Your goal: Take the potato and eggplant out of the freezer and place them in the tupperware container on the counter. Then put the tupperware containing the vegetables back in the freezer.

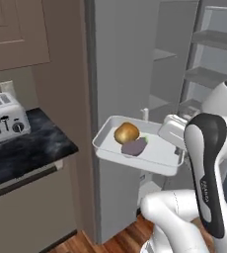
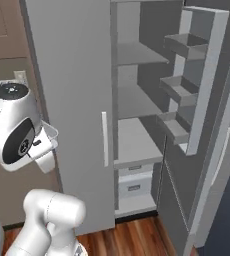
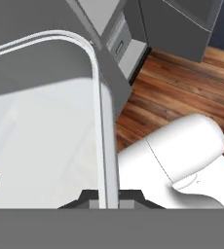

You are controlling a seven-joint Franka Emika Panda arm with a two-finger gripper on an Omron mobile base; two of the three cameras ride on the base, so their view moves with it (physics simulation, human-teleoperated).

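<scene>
The arm hides the tupperware container (image 1: 150,155)'s right rim and probably the gripper (image 1: 177,143) there

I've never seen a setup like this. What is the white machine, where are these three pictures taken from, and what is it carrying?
This is a computer-drawn kitchen. The white machine is a robot arm on a driving base. Two pictures come from cameras behind it, left and right; the third looks out from its hand. The hand grips the rim of a white container, held in the air with a potato and an eggplant inside. A toaster sits on the black counter. The grey freezer stands open, ready to take the container.
</scene>
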